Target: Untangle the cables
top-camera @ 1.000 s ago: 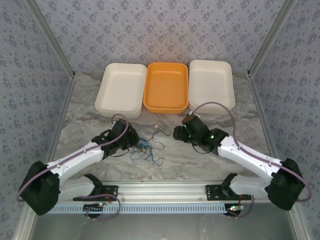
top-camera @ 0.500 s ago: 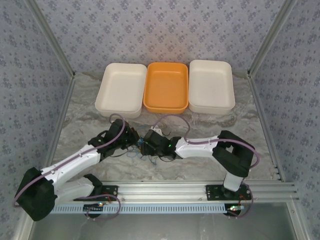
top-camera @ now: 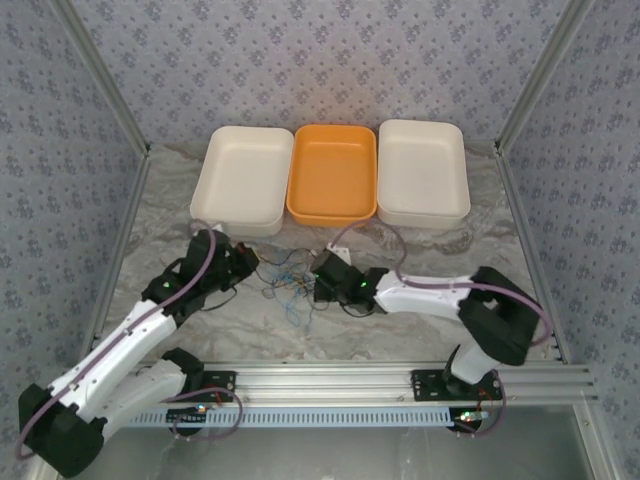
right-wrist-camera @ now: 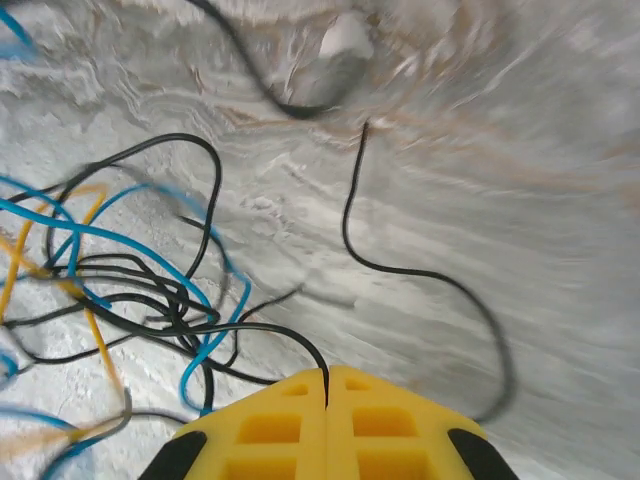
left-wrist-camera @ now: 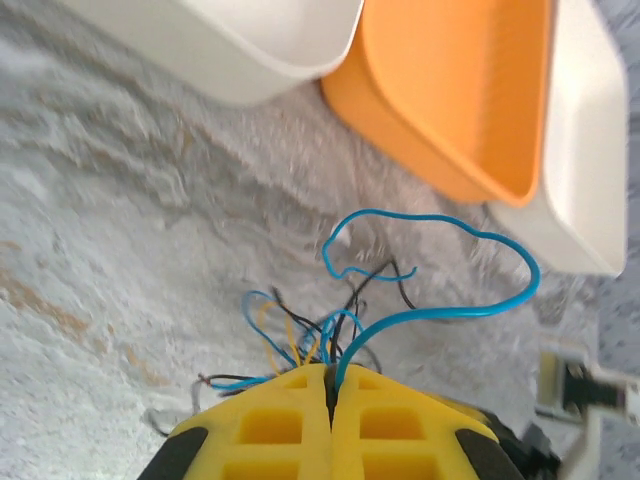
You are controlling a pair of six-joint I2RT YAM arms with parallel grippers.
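Top external view: the cables lie as one loose tangle on the table, directly between the two pincers, its long axis running from one pincer to the other. The left pincer touches one end and the right pincer the other. Beyond both pincers stand three trays in a row: a white tray, an orange tray and a second white tray.

Left wrist view: the left pincer has its fingers pressed together on a blue cable, which leaves the tips and loops ahead and to the right, toward the trays. Blue, black and yellow strands bunch just ahead of the tips.

Right wrist view: the right pincer is clamped on a black cable that runs off to its left into the knot. Another black strand curves ahead and round to the right. Three colours show; the number of strands cannot be counted.
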